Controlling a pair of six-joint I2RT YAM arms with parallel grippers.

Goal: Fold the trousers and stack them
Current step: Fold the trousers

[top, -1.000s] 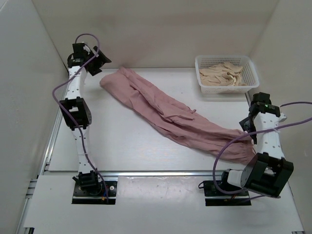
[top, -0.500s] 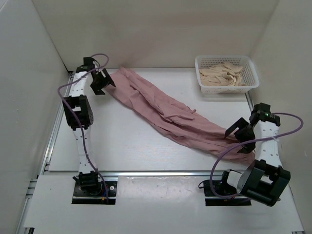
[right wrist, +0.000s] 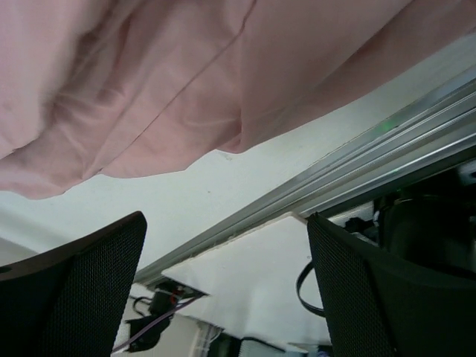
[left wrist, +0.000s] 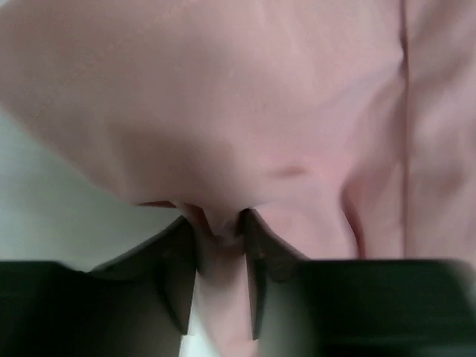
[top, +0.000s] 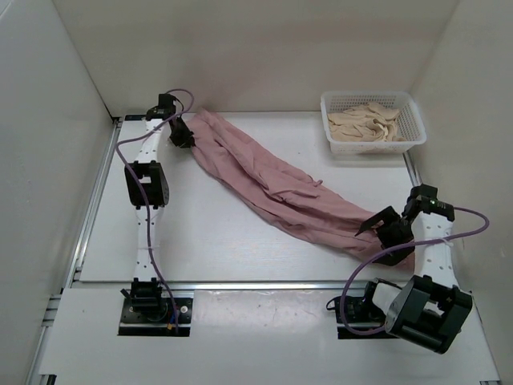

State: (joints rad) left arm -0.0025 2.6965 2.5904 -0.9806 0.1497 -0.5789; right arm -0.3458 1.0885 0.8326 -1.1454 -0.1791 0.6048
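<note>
The dusty-pink trousers (top: pixel 272 180) lie stretched diagonally across the table from the far left to the near right. My left gripper (top: pixel 183 133) is at their far-left end, shut on a pinch of the pink cloth (left wrist: pixel 219 223) that bunches between its dark fingers (left wrist: pixel 178 260). My right gripper (top: pixel 383 227) hovers over the near-right end of the trousers (right wrist: pixel 163 97); its mesh-padded fingers (right wrist: pixel 82 282) stand wide apart with nothing between them.
A white basket (top: pixel 401 143) holding beige cloth stands at the far right corner. An aluminium rail (top: pixel 256 282) runs along the table's near edge, also seen below the right gripper as the rail (right wrist: pixel 349 163). White walls close in the left, back and right sides.
The left gripper has come down onto the far-left end of the trousers and shut on the cloth. The right gripper has swung left and lower over the near-right end, staying open.
</note>
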